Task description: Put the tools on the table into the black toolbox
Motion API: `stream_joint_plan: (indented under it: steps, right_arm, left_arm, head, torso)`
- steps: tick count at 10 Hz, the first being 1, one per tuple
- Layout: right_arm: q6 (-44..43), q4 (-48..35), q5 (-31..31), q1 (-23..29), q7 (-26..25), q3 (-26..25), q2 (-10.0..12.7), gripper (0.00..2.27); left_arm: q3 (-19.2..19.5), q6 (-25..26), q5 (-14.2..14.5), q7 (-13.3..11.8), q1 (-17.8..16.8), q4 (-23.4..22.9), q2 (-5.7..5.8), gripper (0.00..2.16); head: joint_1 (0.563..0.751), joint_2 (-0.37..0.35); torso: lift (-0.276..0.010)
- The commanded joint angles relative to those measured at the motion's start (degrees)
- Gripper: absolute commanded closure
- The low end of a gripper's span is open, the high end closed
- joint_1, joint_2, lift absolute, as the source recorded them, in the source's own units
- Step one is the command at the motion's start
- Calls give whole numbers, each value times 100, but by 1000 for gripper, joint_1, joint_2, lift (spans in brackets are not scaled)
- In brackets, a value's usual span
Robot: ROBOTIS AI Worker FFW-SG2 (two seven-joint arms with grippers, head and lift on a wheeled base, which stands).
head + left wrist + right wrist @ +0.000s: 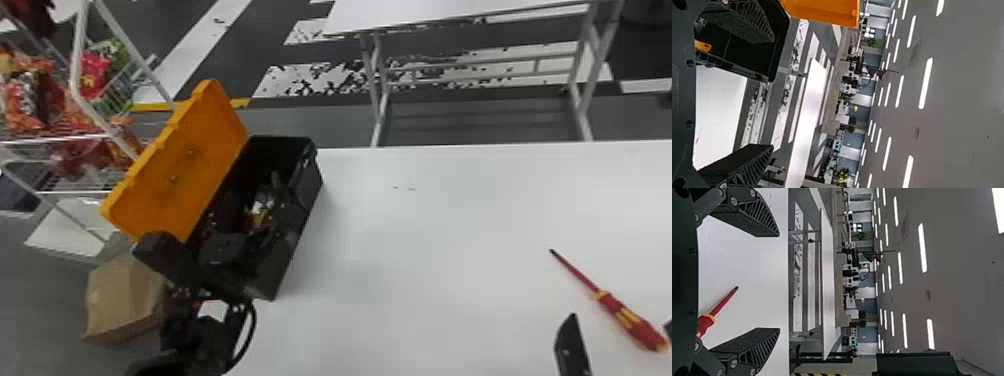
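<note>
Screwdriver on the surface, my right hand open over it

My right hand [620,325] has its two fingers spread wide, with nothing held. The red-and-yellow screwdriver [602,297] lies on the right of the white surface [425,240], seen between those fingers, its dark tip pointing away from me and a little to my left. At the surface's left side sits the black toolbox [287,250], its orange lid [185,165] standing open. My left hand [225,252] is at the toolbox, fingers well apart and empty. Some things lie inside the box, too dark to name.
</note>
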Motion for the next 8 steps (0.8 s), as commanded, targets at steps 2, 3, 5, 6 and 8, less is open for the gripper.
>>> stream_joint_plan:
  steps: [2, 3, 5, 6, 8]
  right_arm:
    - [572, -196, -17, 8, 349, -395, 44, 167]
    - [1012, -337, -61, -9, 525, -562, 62, 167]
    - [1943, -601, -96, -124, 841, -808, 106, 167]
    - [2242, -724, -105, -185, 999, -931, 124, 167]
    - [3086, -944, -140, -396, 1280, -1186, 141, 171]
  left_arm:
    - [-247, -648, -100, 107, 330, 183, 1, 29]
    - [-388, -1088, -250, 230, 435, 333, 10, 29]
    - [-634, -1914, -311, 485, 567, 720, 72, 29]
    - [-774, -2336, -382, 573, 664, 878, 107, 29]
    - [-933, -2722, -487, 626, 857, 1010, 168, 29]
  head:
    - [695, 329]
    - [695, 320]
    - [695, 286]
    - [695, 272]
    - [695, 243]
  torso:
    - [-75]
    - [-75]
    - [-75]
    - [-75]
    - [-75]
